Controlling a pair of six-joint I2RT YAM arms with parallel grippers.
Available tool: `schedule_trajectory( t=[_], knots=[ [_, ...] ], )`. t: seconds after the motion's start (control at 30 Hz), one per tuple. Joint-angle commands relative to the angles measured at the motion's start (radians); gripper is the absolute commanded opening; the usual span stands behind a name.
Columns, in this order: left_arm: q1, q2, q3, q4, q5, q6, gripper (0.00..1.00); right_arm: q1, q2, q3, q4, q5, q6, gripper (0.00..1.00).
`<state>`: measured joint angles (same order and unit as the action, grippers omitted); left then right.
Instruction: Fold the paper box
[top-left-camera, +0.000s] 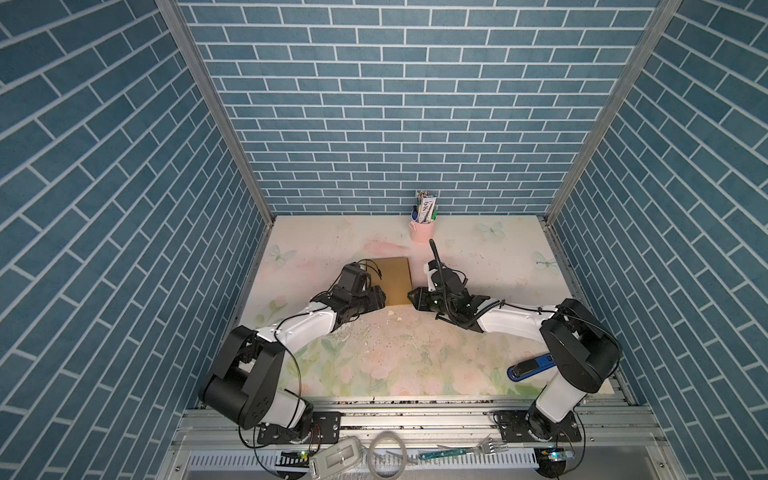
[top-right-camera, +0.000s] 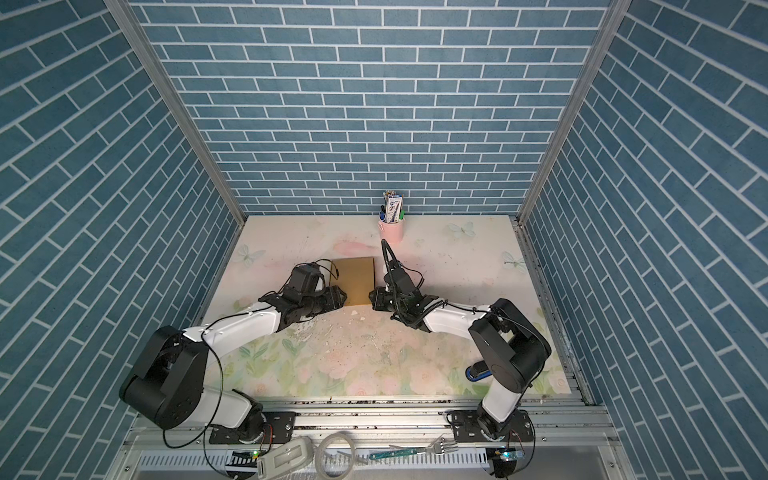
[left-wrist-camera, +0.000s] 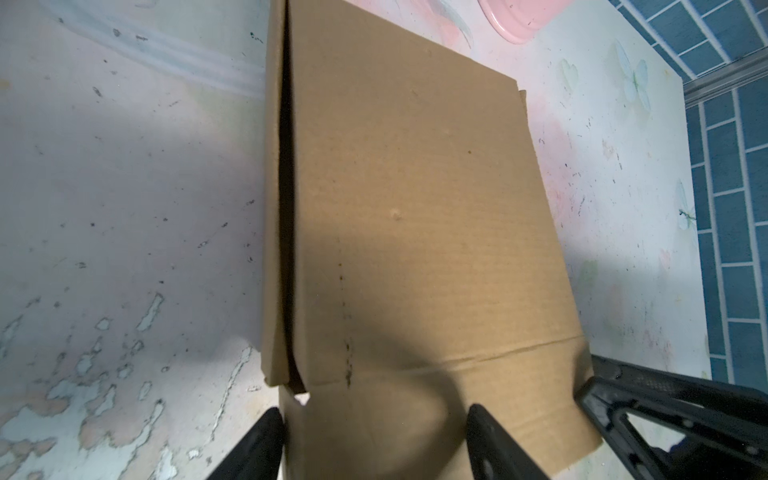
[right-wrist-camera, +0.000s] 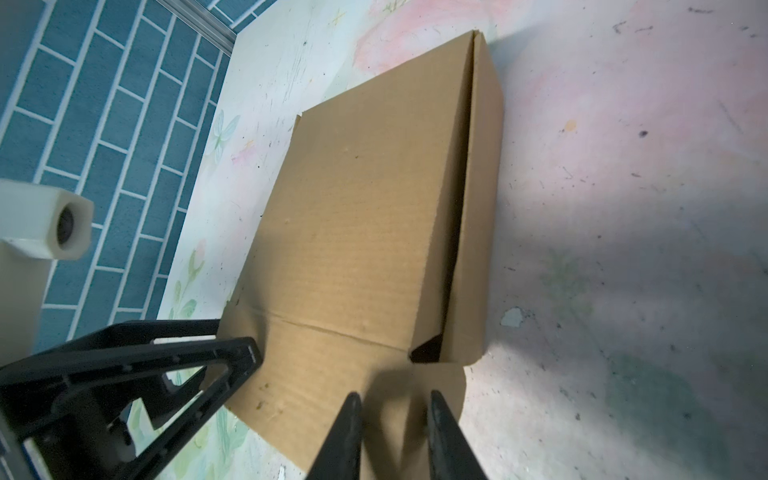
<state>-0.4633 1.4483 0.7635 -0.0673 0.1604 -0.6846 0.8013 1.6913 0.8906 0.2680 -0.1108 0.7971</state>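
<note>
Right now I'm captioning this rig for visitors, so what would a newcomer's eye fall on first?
First, the brown paper box lying mid-table, with the left gripper and the right gripper set at its near edge from either side. Next, the pink cup of pens against the blue brick-pattern back wall. A blue stapler lies beside the right arm.

Bright, even light from above; heavy shade up close

In both top views the table (top-left-camera: 498, 249) is evenly lit and sharp, while the tiled walls (top-left-camera: 104, 208) splay outward toward the frame edges. In the wrist views broad, soft-edged shadows spread over the paper box (left-wrist-camera: 415, 208) and the table beside it. The box's near flap is dim and slightly blurred.
</note>
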Motion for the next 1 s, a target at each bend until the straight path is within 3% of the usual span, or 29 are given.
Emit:
schedule_trajectory(
  t=[0.0, 0.97],
  knots=[
    [-0.009, -0.025, 0.025, -0.028, 0.000, 0.017, 0.70, 0.010, -0.008, 0.018, -0.007, -0.021, 0.036, 0.28],
    [-0.008, -0.084, 0.036, -0.070, 0.003, 0.031, 0.70, 0.019, -0.077, 0.049, -0.110, 0.014, 0.071, 0.27]
  ],
)
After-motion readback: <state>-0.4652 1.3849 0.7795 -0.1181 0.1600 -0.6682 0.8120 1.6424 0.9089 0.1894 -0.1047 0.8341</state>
